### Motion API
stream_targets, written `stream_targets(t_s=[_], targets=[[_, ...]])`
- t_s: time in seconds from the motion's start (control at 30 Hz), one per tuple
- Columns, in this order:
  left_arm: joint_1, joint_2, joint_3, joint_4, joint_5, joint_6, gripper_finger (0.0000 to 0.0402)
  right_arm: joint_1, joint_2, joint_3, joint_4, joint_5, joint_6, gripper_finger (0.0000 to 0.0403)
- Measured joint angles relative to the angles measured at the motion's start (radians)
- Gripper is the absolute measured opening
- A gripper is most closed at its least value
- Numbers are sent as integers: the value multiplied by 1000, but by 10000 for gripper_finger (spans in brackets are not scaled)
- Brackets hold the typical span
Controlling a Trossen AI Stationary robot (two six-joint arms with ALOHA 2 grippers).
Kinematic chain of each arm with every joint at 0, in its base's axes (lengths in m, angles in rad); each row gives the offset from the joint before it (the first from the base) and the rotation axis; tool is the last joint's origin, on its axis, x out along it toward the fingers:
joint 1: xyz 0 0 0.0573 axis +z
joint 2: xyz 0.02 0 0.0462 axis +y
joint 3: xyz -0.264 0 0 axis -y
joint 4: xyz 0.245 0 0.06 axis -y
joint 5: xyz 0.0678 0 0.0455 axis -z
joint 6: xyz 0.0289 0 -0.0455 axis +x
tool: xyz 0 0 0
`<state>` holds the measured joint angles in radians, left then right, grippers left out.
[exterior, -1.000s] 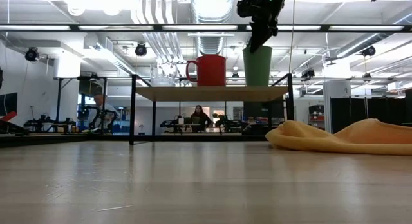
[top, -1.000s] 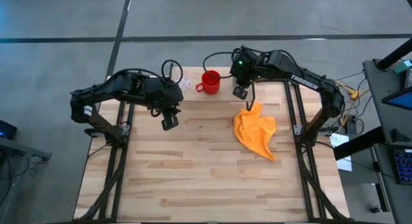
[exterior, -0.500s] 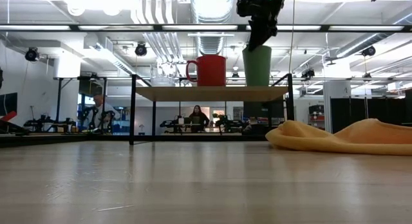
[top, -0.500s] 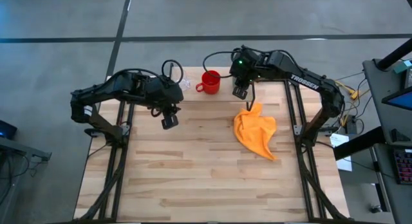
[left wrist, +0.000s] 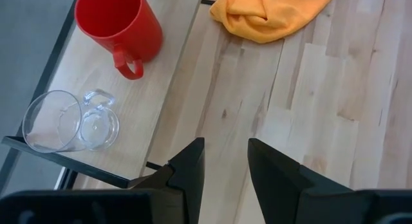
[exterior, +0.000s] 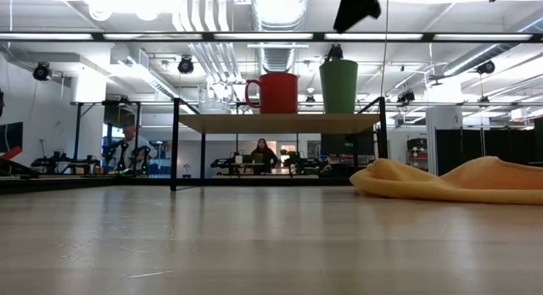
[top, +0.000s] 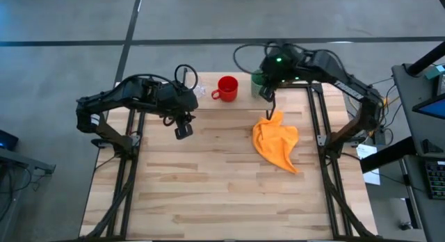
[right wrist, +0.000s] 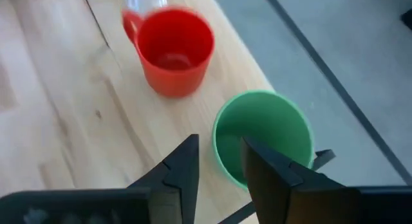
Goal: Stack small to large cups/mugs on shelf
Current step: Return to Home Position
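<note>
high view: shelf (top: 242,97) sits at the far edge of the table (top: 208,193). three vessels in a row on it: clear cup (top: 199,91), then red mug (top: 228,87), then green cup (top: 256,78), the last partly under the right arm. right gripper (top: 268,87) hangs over the green cup's end of the shelf. left gripper (top: 183,131) hovers above the table just in front of the clear cup's end. orange cloth (top: 277,141) lies crumpled on the table, in front of the shelf's green-cup end.

low view: red mug and green cup stand upright side by side on the shelf top, not touching. right gripper is at the top edge, well above the green cup's rim and clear of it. clear cup hard to pick out here. cloth on the table off to the side of the shelf. two people far back in the room.

left wrist view: left fingers (left wrist: 190,169) spread, nothing between them. the clear cup, the red mug and the cloth show beyond them.

right wrist view: right fingers (right wrist: 184,166) parted and empty. green cup directly beneath, mouth up, red mug beside it. clear cup only a blur at the edge.
</note>
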<state>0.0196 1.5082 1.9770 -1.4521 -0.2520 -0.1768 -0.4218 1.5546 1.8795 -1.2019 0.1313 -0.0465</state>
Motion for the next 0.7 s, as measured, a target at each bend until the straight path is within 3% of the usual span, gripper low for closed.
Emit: stream_targets(t_s=[0.37,0.47,0.57,0.7], targets=[[0,-1,0,-1,6,0,105,44,-103,153,-33,-8,231,91],[0,-2,0,-12,-16,-16,105,57,-140,136,-27,-11,212,88],[0,-12,0,-6,-19,-58,105,78,-190,96,-16,-84,242,84],[-2,-84,-1,77,-20,-130,105,132,-292,-21,66,-136,254,84]])
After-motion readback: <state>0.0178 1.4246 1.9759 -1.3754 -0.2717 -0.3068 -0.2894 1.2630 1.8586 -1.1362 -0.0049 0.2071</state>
